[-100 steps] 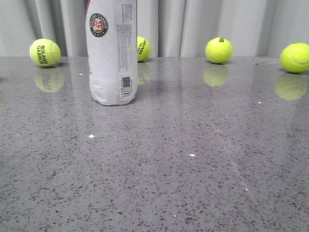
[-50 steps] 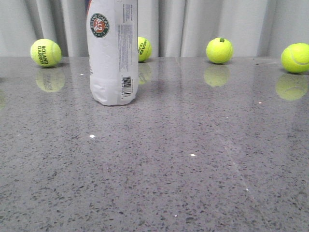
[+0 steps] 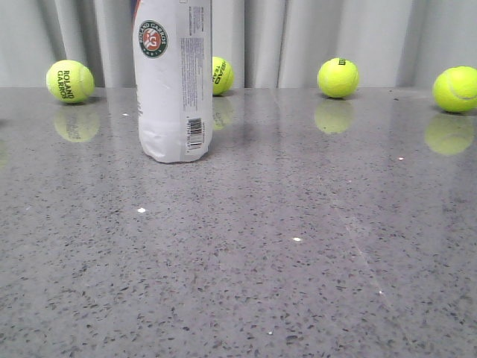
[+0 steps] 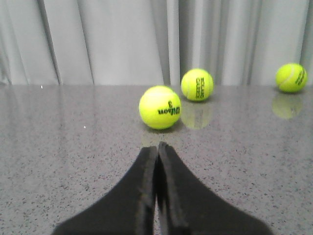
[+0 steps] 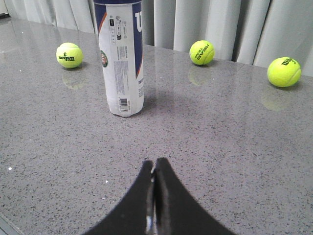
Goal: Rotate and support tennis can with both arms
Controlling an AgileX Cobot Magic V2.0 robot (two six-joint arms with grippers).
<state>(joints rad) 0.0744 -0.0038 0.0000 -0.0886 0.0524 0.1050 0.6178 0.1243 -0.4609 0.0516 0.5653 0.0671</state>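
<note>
The tennis can (image 3: 174, 82) stands upright on the grey speckled table, left of centre in the front view. Its white label shows the round Roland Garros emblem and a barcode near the ribbed base. It also shows in the right wrist view (image 5: 122, 58), with its navy band and orange stripe, some way beyond my right gripper (image 5: 155, 162), which is shut and empty. My left gripper (image 4: 157, 147) is shut and empty, pointing at a Wilson ball (image 4: 160, 107). The can is out of the left wrist view. Neither arm shows in the front view.
Several yellow tennis balls lie along the table's far edge by the grey curtain: a Roland Garros ball (image 3: 70, 81), a Head ball (image 3: 221, 75) behind the can, a Wilson ball (image 3: 337, 77) and one at far right (image 3: 455, 89).
</note>
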